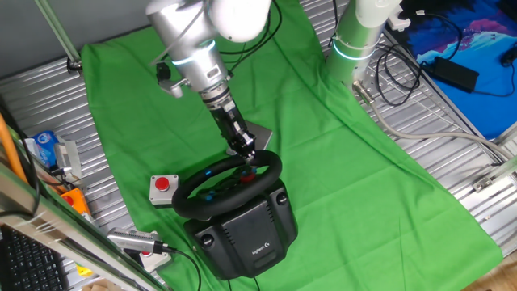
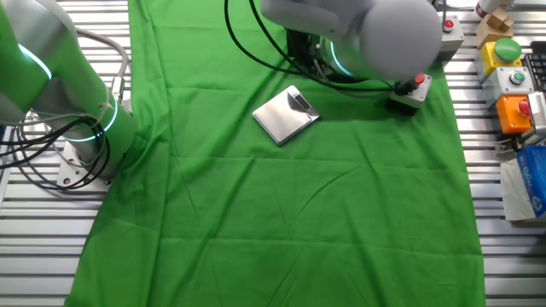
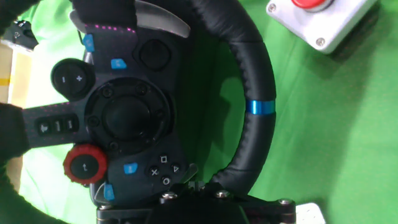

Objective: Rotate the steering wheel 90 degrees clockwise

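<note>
The steering wheel [image 1: 229, 187] stands on its black base [image 1: 246, 230] near the front edge of the green cloth [image 1: 355, 162] that covers the surface. The gripper [image 1: 249, 156] is at the far side of the rim, I think to get a hold there for the turn. In the hand view the rim with its blue stripe [image 3: 259, 107] runs close to the camera. Whether the fingers are apart or clamped on the rim, I cannot tell. The grey box with a red button [image 1: 164, 188] lies just beside the wheel.

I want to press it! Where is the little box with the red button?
In one fixed view, the grey box sits on the green cloth, just left of the steering wheel.
</note>
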Robot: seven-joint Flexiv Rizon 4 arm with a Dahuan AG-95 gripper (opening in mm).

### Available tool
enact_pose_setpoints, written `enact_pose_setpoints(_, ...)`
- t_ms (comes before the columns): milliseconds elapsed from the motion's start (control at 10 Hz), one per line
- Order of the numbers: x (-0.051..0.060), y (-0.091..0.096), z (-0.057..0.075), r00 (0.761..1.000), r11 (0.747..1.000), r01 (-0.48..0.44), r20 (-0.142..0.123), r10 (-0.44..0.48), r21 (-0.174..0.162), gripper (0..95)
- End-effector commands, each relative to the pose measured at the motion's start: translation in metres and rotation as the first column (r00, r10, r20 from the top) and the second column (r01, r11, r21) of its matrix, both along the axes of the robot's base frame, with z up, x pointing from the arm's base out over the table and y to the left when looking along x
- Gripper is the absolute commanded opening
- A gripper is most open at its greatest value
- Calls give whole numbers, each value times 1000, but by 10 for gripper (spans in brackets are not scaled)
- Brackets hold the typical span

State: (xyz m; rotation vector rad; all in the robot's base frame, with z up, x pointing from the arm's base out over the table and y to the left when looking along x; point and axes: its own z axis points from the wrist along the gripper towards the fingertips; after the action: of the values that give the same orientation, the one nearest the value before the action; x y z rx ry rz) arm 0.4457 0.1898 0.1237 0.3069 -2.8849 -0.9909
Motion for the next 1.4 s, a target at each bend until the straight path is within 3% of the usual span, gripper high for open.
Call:
enact_pose_setpoints(100, 0, 6, 6, 998, 997, 43, -40, -41, 56, 0)
enact_pose_setpoints(300, -1, 16, 17, 996, 995, 74, -59, -70, 61, 0)
enact_pose_setpoints(600, -3, 25, 28, 995, 994, 88, -57, -85, 60, 0)
enact_pose_setpoints(900, 8, 30, 42, 993, 993, 103, -57, -100, 57, 0)
enact_pose_setpoints(1400, 13, 49, 56, 986, 984, 157, -78, -151, 89, 0)
